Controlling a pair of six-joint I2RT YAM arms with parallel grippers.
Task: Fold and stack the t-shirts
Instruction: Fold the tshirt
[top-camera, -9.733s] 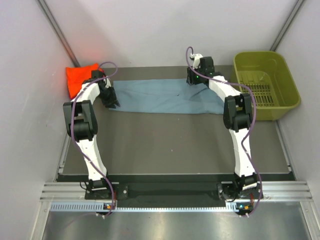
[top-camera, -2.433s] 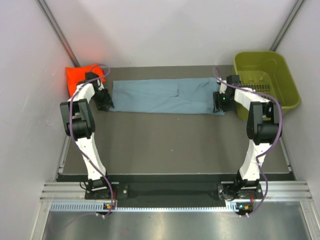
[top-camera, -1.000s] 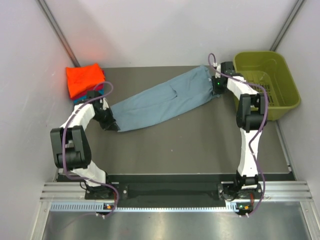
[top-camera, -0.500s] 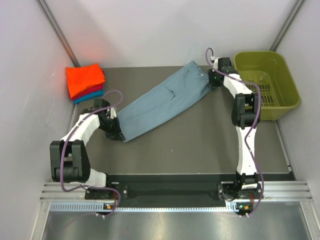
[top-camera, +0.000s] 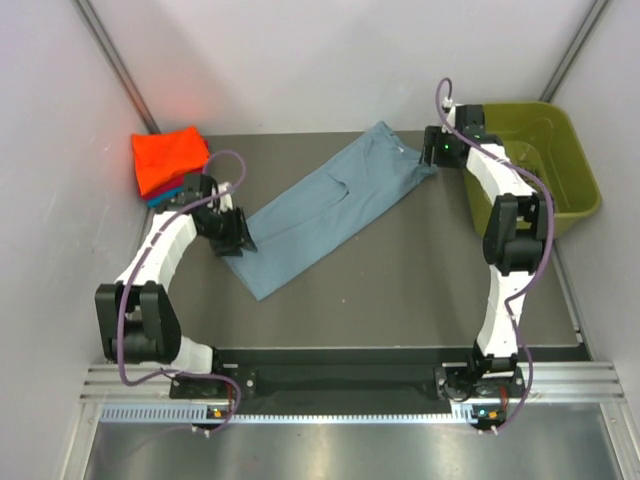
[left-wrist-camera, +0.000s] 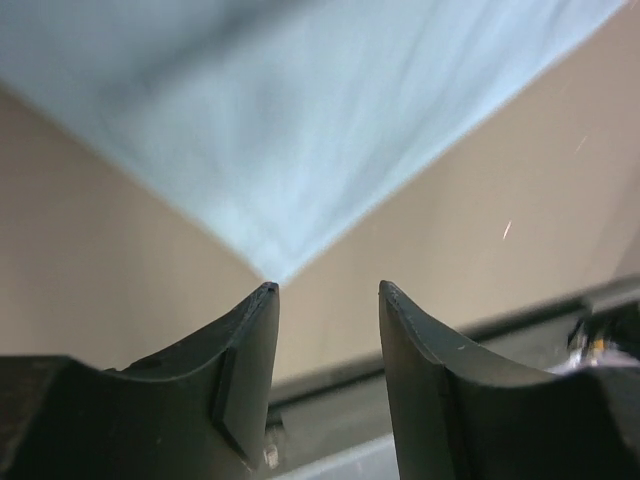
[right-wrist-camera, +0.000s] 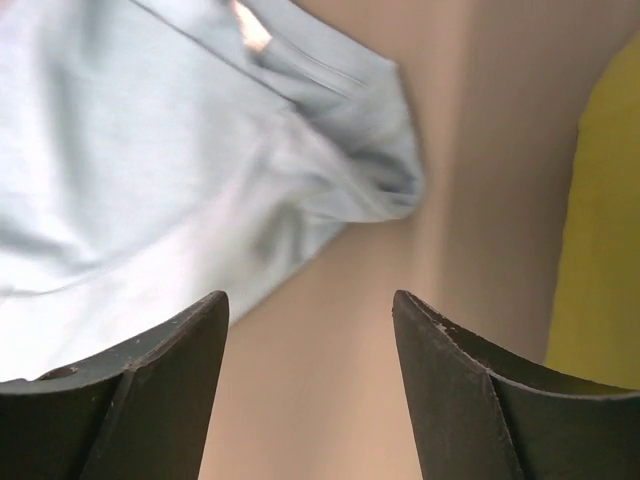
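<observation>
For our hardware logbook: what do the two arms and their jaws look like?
The left arm and right arm both have white links with black joint housings, and a purple cable loops along each. The wrist views show black jaws, broad at the root, tapering to narrow tips.

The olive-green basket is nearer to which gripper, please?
Right. The right gripper sits just left of the basket; the left gripper is far across, at the grey-blue t-shirt.
</observation>
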